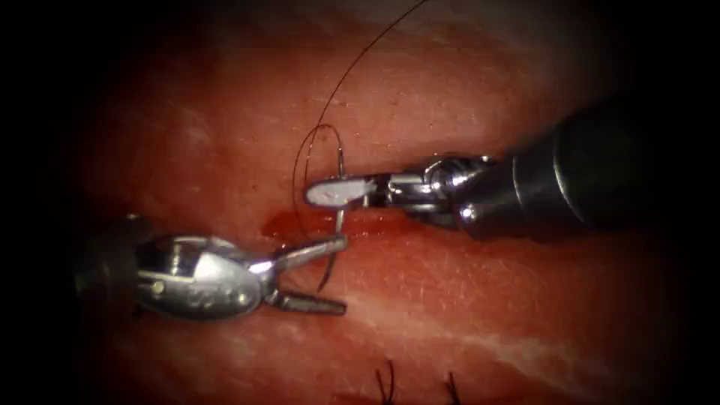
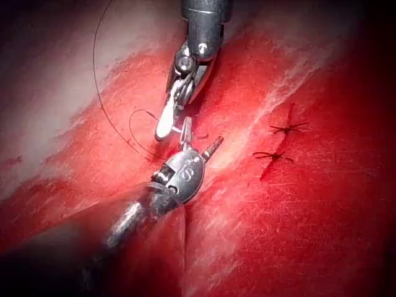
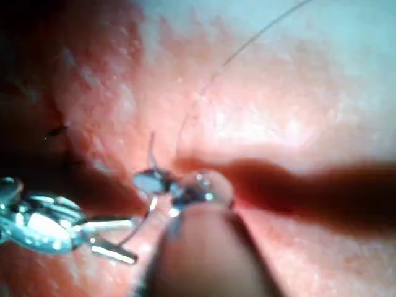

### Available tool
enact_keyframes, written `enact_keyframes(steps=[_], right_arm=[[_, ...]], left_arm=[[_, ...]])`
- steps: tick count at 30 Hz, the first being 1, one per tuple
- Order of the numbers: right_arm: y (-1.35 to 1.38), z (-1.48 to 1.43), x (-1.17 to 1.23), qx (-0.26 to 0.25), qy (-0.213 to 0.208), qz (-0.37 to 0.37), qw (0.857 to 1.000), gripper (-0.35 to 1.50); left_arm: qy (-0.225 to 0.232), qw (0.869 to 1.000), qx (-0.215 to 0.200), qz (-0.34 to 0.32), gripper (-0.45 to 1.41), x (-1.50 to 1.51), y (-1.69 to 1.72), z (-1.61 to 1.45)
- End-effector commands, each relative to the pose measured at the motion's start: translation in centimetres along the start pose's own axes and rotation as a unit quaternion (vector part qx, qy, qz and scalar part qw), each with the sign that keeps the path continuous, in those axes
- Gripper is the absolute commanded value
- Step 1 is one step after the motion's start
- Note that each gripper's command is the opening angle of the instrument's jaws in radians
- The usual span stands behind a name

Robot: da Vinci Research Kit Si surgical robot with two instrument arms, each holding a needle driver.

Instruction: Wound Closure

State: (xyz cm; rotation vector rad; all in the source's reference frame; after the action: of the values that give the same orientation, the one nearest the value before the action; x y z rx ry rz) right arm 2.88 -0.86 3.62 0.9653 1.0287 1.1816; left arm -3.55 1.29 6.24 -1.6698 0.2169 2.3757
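Observation:
My right tool [image 1: 322, 193] comes in from the right, jaws shut on the curved needle [image 1: 339, 217] near its upper third. The needle hangs almost upright over the tissue [image 1: 465, 300], and I cannot tell whether it sits in it. The needle's lower part runs down between the open jaws of my left tool [image 1: 341, 274], which holds nothing. Dark thread [image 1: 330, 97] arcs down from above and loops to the left of the right tool's jaws. The left wrist view shows the right tool [image 2: 163, 130] above the left tool [image 2: 201, 135]. The right wrist view shows the right tool [image 3: 145, 181] and the left tool [image 3: 131, 238].
Red fluid [image 1: 289, 221] pools on the tissue just left of the needle. Two finished stitches with short cut ends [image 1: 386, 381] lie near the lower edge; they also appear as knots [image 2: 288, 128] in the left wrist view.

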Motion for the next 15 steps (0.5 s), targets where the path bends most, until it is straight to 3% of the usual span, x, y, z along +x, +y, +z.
enact_keyframes(steps=[1, 2, 4, 9, 11, 12, 15], right_arm=[[0.06, 0.04, -0.1, 0.002, -0.001, -0.006, 1.0, -0.35], [0.08, 0.03, -0.08, 0.002, 0.006, -0.035, 0.999, -0.35], [0.1, 0.02, -0.07, 0.002, 0.012, -0.057, 0.998, -0.35], [0.16, -0.01, -0.01, 0.002, 0.017, -0.083, 0.996, -0.35], [0.2, -0.03, 0.0, 0.007, 0.026, -0.129, 0.991, -0.35], [0.19, -0.04, 0.0, 0.009, 0.027, -0.141, 0.99, -0.35], [0.15, -0.03, -0.03, 0.019, 0.023, -0.18, 0.983, -0.35]], left_arm=[[0.0, 1.0, 0.001, -0.004, 0.54, -0.05, 0.06, 0.08], [-0.01, 1.0, -0.006, -0.027, 0.64, -0.04, 0.07, 0.05], [-0.014, 0.999, -0.02, -0.049, 0.66, -0.05, 0.08, -0.01], [-0.04, 0.995, -0.05, -0.071, 0.44, -0.13, 0.12, -0.15], [-0.064, 0.988, -0.081, -0.113, -0.35, -0.27, 0.07, -0.25], [-0.065, 0.987, -0.083, -0.118, -0.45, -0.3, 0.05, -0.26], [-0.073, 0.984, -0.089, -0.14, -0.45, -0.4, -0.03, -0.23]])
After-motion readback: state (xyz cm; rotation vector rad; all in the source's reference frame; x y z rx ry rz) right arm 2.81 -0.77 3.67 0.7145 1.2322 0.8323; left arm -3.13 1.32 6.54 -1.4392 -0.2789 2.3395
